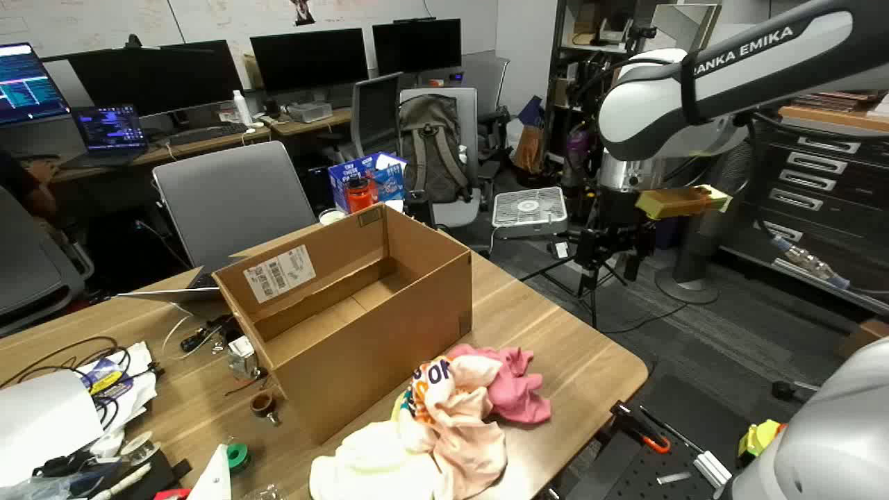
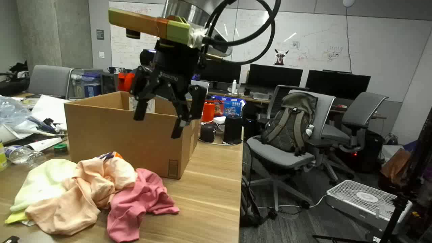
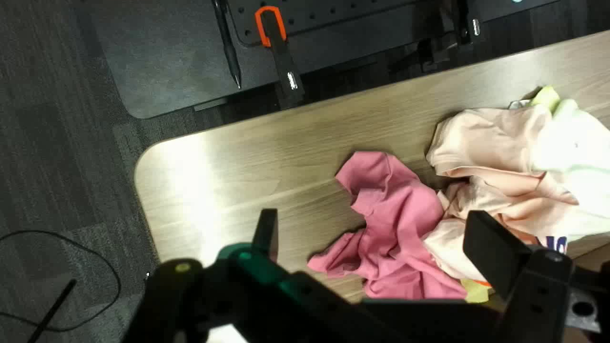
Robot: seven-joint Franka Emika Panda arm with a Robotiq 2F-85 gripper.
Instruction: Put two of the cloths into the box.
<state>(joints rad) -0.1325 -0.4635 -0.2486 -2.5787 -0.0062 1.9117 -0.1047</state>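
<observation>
Grasping is best centred on the pink cloth [image 3: 398, 228] near the box [image 2: 119, 135]; the gripper [image 2: 158, 124] is held with fingers [image 3: 491, 250] apart.

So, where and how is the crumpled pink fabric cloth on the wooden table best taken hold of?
I would pinch a raised middle fold of the crumpled pink fabric cloth, bringing the open black end effector straight down: the cloth lies bunched, so its ridges probably pinch well from above. Avoid the side touching the rumpled peach fabric cloth, which might come along.
</observation>
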